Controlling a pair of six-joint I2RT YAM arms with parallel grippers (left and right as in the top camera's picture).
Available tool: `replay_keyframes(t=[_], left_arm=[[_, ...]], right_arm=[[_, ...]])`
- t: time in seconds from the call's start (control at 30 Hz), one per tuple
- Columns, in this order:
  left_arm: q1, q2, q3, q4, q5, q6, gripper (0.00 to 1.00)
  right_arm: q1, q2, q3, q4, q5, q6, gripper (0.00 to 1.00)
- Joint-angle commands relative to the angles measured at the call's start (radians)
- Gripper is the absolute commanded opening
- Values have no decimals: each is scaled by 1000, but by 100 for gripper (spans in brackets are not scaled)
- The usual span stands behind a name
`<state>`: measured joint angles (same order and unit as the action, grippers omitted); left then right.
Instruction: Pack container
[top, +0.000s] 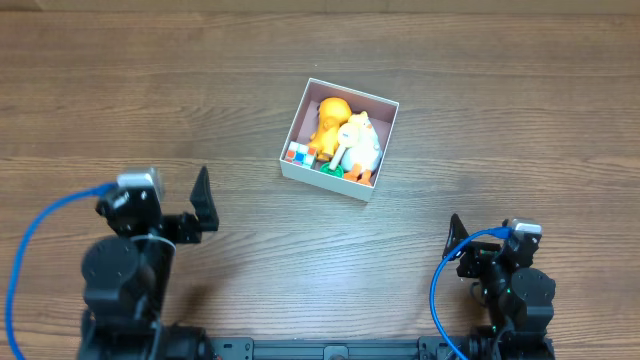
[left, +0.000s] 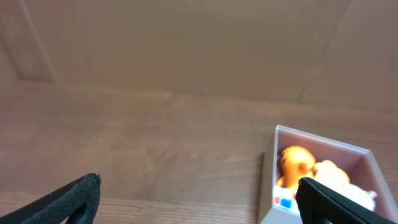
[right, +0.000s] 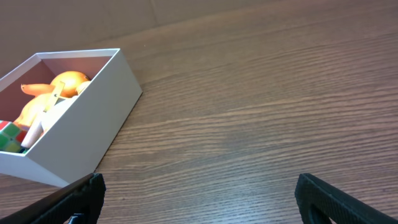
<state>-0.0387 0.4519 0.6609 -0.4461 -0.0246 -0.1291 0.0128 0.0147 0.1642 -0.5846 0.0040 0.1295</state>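
The container (top: 382, 142), a square shallow white box with a pinkish inside, sits at the middle back of the wooden table. It holds an orange toy (top: 328, 117), a white and yellow toy (top: 358, 143), a small red, white and blue block (top: 298, 153) and a green piece (top: 334, 172). The box also shows in the left wrist view (left: 268, 168) and the right wrist view (right: 93, 124). My left gripper (top: 203, 201) is open and empty at the front left. My right gripper (top: 456, 240) is open and empty at the front right. Both are well apart from the box.
Blue cables (top: 25, 240) loop beside both arm bases at the front edge. A cardboard wall (left: 186, 43) stands behind the table's far edge.
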Motion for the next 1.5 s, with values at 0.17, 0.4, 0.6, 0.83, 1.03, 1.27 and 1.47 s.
replay_keyframes(t=[0.17, 0.4, 0.6, 0.83, 1.03, 1.27, 1.47], left_arm=[[48, -279, -336, 87, 14, -6, 100], [48, -404, -536, 141, 18, -18, 100], [48, -437, -586, 198, 14, -17, 100], [48, -448, -586, 197, 15, -17, 100], [48, -447, -585, 197, 15, -17, 100], [48, -447, -586, 197, 15, -17, 100], [48, -447, -586, 197, 15, -17, 100]], right_arm=[[-3, -11, -12, 0, 2, -3, 100], [-3, -11, -12, 0, 2, -3, 100], [-3, -11, -12, 0, 2, -3, 100], [-3, -11, -12, 0, 2, -3, 100], [-3, -12, -12, 0, 2, -3, 100], [-3, -11, -12, 0, 2, -3, 100], [-3, -11, -12, 0, 2, -3, 100]])
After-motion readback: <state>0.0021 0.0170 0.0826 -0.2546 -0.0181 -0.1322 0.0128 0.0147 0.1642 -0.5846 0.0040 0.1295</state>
